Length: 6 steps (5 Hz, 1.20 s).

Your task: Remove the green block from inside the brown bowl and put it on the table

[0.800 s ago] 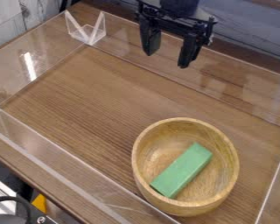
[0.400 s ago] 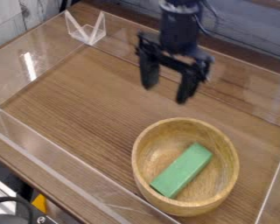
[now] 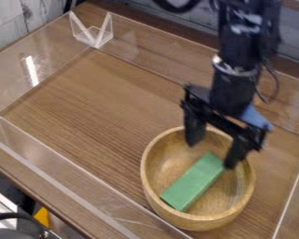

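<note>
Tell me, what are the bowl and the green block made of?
The bowl looks like wood: light brown, matte, with faint grain lines on its thick rim. The block could be painted wood or plastic; its bright green faces are smooth and even, so the picture doesn't settle which.

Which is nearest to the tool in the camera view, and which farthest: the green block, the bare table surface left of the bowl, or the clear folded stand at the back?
From the open tool:
1. Green block, just below it, inside the brown bowl.
2. Bare table, out to the picture's left of the bowl.
3. Clear folded stand, far at the back left corner.
</note>
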Motion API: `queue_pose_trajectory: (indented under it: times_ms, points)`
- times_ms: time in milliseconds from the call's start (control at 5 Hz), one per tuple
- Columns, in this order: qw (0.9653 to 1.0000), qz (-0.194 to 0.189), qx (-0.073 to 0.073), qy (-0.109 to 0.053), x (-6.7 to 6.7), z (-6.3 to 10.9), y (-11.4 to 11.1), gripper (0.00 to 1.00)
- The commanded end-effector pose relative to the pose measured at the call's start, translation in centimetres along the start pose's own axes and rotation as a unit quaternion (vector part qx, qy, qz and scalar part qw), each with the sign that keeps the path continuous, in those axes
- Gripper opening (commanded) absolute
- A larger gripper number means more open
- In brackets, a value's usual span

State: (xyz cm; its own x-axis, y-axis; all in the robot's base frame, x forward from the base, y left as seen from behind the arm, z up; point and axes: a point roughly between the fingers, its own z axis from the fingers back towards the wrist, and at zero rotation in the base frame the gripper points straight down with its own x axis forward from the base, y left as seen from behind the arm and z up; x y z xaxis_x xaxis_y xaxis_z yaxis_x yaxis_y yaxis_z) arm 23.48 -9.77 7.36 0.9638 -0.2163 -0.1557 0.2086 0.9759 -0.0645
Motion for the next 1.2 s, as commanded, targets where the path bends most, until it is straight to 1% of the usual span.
queue_pose_trajectory:
  times_ms: [0,200,400,600,800,1000]
  points:
    - [0.9984,0.020,-0.004,-0.052,-0.3,-0.1,-0.6,1.00]
    - [0.9974,0.028,-0.002,-0.066,0.3,-1.4,0.3,1.00]
    - [0.9967,0.040,-0.004,-0.070,0.7,-2.3,1.1,1.00]
    - [0.9951,0.065,-0.009,-0.074,0.2,-1.0,1.5,1.00]
    - [0.9927,0.087,-0.016,-0.082,-0.1,0.2,1.9,1.00]
    - [0.9946,0.054,-0.018,-0.087,-0.3,-0.7,1.8,1.00]
